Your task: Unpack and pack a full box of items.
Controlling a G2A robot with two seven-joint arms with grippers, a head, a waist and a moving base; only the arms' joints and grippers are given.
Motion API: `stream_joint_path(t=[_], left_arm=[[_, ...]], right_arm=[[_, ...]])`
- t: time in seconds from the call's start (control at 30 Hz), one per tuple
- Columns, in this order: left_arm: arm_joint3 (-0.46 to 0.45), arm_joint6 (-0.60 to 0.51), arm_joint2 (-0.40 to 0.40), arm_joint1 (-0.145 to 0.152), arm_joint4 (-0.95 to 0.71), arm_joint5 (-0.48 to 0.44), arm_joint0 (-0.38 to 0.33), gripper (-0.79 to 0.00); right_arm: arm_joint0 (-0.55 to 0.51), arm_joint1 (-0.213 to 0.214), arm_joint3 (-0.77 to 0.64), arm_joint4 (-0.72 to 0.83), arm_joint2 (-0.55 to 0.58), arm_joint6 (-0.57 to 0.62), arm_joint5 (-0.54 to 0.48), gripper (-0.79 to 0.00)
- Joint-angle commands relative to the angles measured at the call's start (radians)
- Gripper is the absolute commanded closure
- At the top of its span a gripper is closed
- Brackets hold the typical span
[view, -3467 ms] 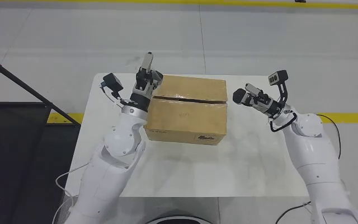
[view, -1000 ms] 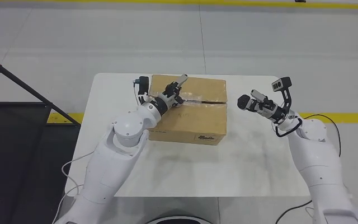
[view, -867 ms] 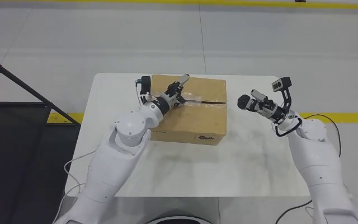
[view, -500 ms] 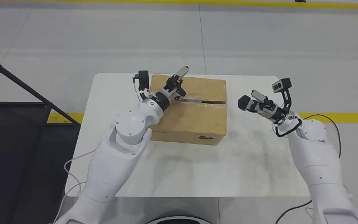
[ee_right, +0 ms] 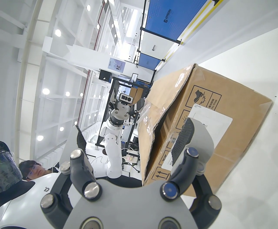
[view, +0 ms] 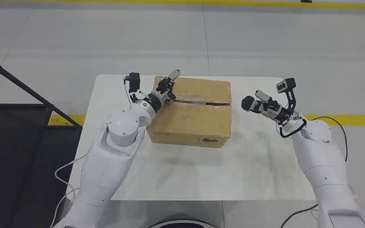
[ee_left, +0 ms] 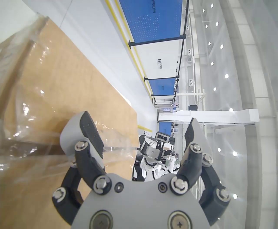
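Grey floor [view: 256,34] with yellow lines [view: 171,3] surrounds the white table [view: 251,171]. Blue panels [ee_left: 152,19] stand beyond it. Round lights [ee_right: 57,32] shine among white ceiling beams.

1. A white table [view: 256,165] stands on a grey floor [view: 256,40].
2. One yellow line [view: 171,2] runs along the floor's far edge; another [view: 355,119] passes behind the table.
3. A dark panel [view: 28,165] lies left of the table, and a black pole [view: 34,94] slants above it.
4. Blue panels [ee_left: 152,19] hang on black posts.
5. A white column rises under ceiling lights [ee_left: 221,46].
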Motion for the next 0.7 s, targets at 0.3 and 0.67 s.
stream_joint_path(t=[0.3, 0.67], left_arm=[[0.055, -0.010, 0.080, -0.012, 0.015, 0.008, -0.049, -0.785], [0.005, 0.071, 0.037, -0.017, -0.022, -0.064, -0.039, -0.785]], right_arm=[[-0.001, -0.001, 0.016, 0.009, 0.003, 0.001, -0.006, -0.785], [0.009, -0.005, 0.042, 0.019, 0.000, 0.010, -0.013, -0.785]])
